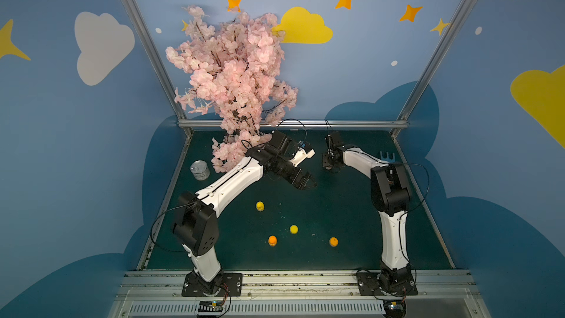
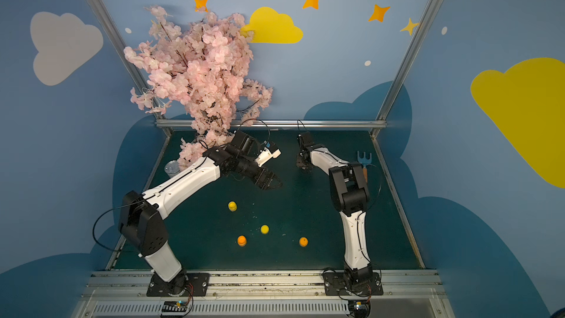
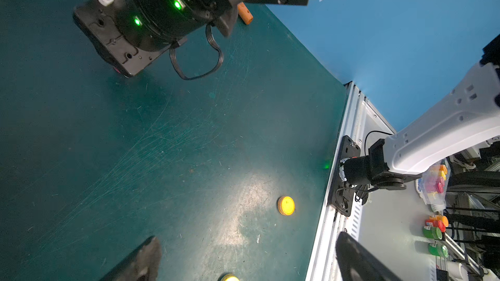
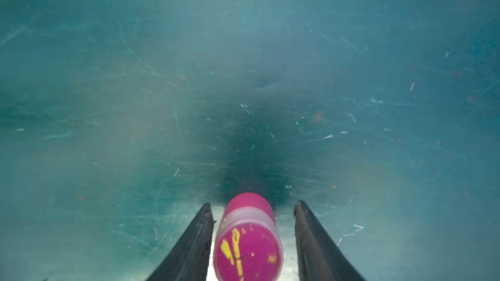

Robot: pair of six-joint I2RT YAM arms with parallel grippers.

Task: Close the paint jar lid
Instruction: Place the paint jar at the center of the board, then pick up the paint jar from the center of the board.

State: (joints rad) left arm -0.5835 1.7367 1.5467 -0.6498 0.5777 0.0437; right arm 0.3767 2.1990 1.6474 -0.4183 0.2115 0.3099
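Blossom tree [image 1: 232, 81], tin can [image 1: 200, 170], blue rake [image 1: 387, 156]

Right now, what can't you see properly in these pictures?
- Pink jar: cut off by the bottom edge in the right wrist view; lost under the right jaws in both top views.
- Rake: in a top view the right arm covers its handle.
- Tin can: in a top view, partly behind flowers.
- Yellow piece: left wrist view, bottom edge cuts it; lid or jar, cannot tell.

A robot lab booth with cloud-painted walls [image 1: 367, 81].
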